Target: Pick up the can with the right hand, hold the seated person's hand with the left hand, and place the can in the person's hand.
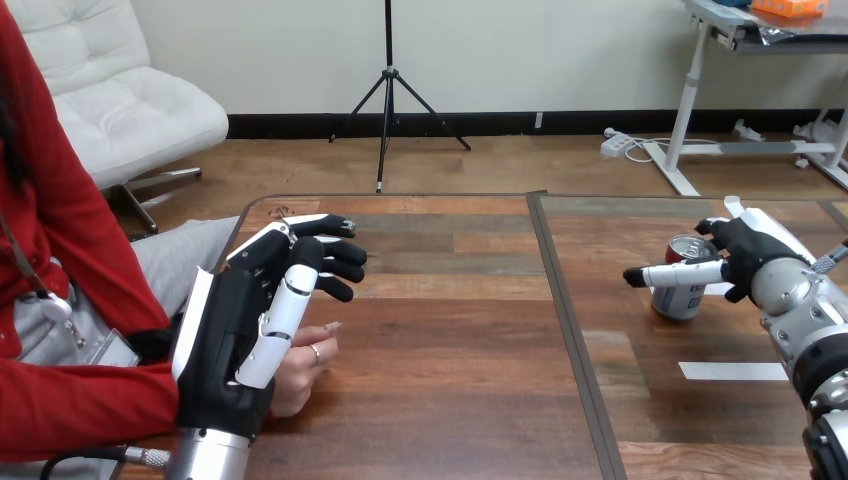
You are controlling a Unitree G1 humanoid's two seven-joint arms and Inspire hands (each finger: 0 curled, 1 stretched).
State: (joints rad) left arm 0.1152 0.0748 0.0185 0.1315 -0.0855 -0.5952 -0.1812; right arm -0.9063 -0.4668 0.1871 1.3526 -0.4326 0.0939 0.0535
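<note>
The can [681,302] stands on the surface [450,400] with the right robot hand [750,258] against it, grip I cannot tell; the left robot hand [218,340] lies loosely open over the person's hand [300,375]; lift and handover are not yet done

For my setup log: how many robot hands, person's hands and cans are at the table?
Robot hands: 2, the left hand and the right hand
Person's hand: 1
Can: 1
Total: 4
</note>
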